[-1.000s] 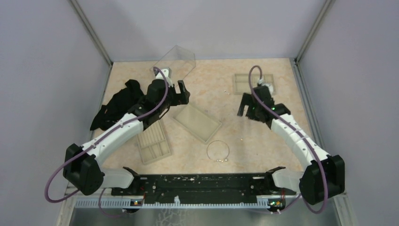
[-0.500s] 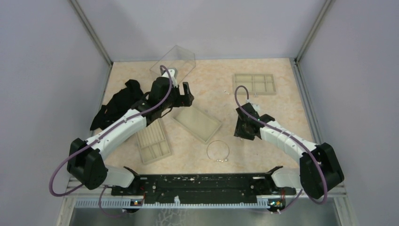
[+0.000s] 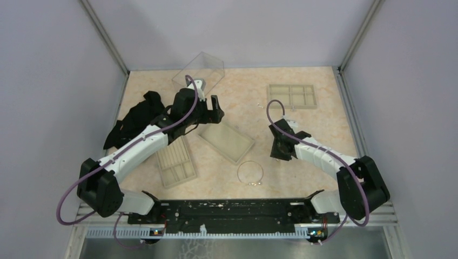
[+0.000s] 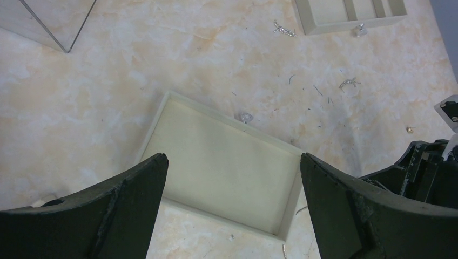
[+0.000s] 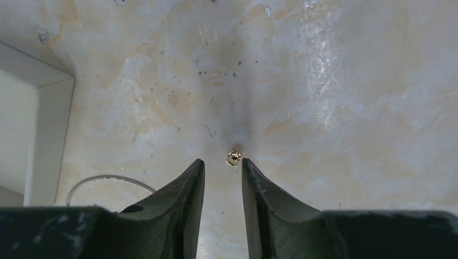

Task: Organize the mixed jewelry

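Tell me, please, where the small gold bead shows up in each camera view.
Top external: too small to make out.
Left wrist: gold bead near the right edge, at mid-height.
Right wrist: centre, at the tips of the right gripper.
Shared landmark: shallow beige tray, left of the bead in both wrist views.

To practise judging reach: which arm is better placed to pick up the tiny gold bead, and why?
Right. The right gripper is down at the table, the bead just ahead of its slightly parted tips. The left gripper hangs wide open above the plain tray, well away from the bead.
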### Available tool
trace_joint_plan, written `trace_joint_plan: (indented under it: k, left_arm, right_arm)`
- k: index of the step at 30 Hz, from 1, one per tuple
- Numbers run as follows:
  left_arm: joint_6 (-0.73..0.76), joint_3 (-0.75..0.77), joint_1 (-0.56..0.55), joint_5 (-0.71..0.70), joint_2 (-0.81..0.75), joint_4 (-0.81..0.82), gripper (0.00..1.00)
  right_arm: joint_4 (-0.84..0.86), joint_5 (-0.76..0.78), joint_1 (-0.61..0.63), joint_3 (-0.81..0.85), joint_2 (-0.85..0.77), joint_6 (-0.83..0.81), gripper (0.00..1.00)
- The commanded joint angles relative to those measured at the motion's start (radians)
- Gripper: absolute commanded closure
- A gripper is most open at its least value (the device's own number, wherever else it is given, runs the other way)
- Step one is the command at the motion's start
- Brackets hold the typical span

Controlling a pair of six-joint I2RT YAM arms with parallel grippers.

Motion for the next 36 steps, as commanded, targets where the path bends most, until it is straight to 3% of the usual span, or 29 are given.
trace_joint_plan:
  k: [1,13,18,21,36]
  left_arm:
    - [0.01,0.018,0.002,0.025,-0.003,-0.004,0.01]
    - [0.02,0.013,0.001,0.026,-0.009,-0.018,0.01]
    - [0.02,0.014,0.002,0.024,-0.008,-0.026,0.01]
    - [0.019,0.011,0.002,0.024,-0.013,-0.025,0.01]
    - [0.013,0.005,0.002,0.021,-0.013,-0.026,0.01]
  right_arm:
    - [0.05,0.02,-0.013,-0.011,0.027,0.005,0.7]
    - [0.075,0.032,-0.022,-0.027,0.075,0.006,0.69]
    - [0.056,0.048,-0.022,-0.013,0.095,0.003,0.74]
    - [0.023,0.068,-0.022,0.003,0.112,0.0,0.82]
    - [-0.064,0.069,-0.011,0.051,0.133,-0.001,0.73]
